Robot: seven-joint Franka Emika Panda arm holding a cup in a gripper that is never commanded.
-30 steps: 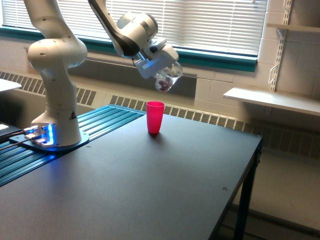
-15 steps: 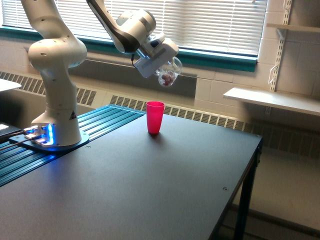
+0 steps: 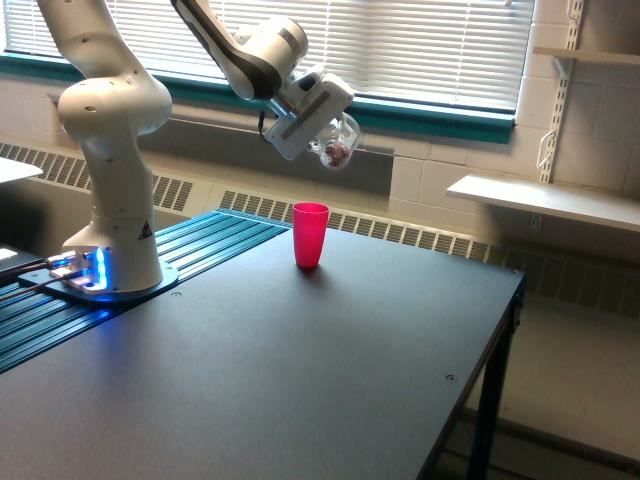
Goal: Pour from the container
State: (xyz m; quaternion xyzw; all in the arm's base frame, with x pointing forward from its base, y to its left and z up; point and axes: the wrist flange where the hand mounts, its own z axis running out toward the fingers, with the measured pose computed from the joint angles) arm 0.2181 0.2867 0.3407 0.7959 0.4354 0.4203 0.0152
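Window blinds [image 3: 420, 40] hung behind a dark counter [image 3: 300, 370] bearing a red tumbler [image 3: 310, 235]. Above it, the pincer [image 3: 322, 135] was clamped on the tilted clear cup [image 3: 338, 148] with reddish bits. No writing was legible.

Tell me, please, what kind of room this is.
Probably a robotics lab or workshop. A white robot arm is bolted on a slatted metal platform beside a dark flat workbench, in front of painted block walls, bare wall shelves and a window with horizontal blinds.

One clear cup [image 3: 337, 143], one red tumbler [image 3: 310, 235]
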